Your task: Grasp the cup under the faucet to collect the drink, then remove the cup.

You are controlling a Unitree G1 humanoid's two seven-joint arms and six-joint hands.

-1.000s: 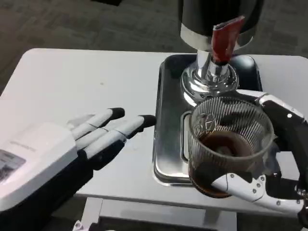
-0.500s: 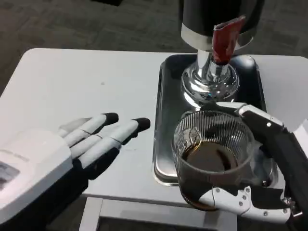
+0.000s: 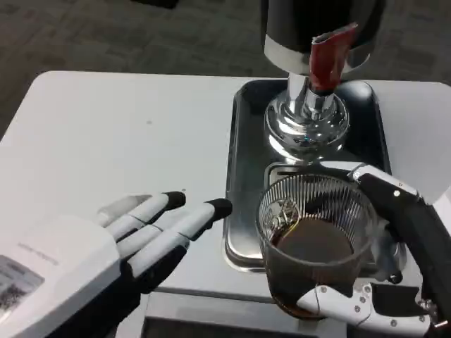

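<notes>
A ribbed clear glass cup (image 3: 313,239) holding dark drink is gripped by my right hand (image 3: 394,274), whose fingers wrap around its right side and front. The cup hangs over the near end of the metal tray (image 3: 243,169), in front of the dispenser's chrome base (image 3: 306,123). The red faucet lever (image 3: 325,60) sticks out from the black dispenser body above, with nothing beneath it. My left hand (image 3: 106,246) lies over the table at the lower left, fingers stretched out toward the tray and holding nothing.
The white table (image 3: 127,134) stretches to the left of the tray. Its front edge runs just below both hands. Dark carpet lies beyond the far edge.
The cup, still in my right hand, has come down and toward the tray's near edge, away from the faucet. My left hand has come down slightly.
</notes>
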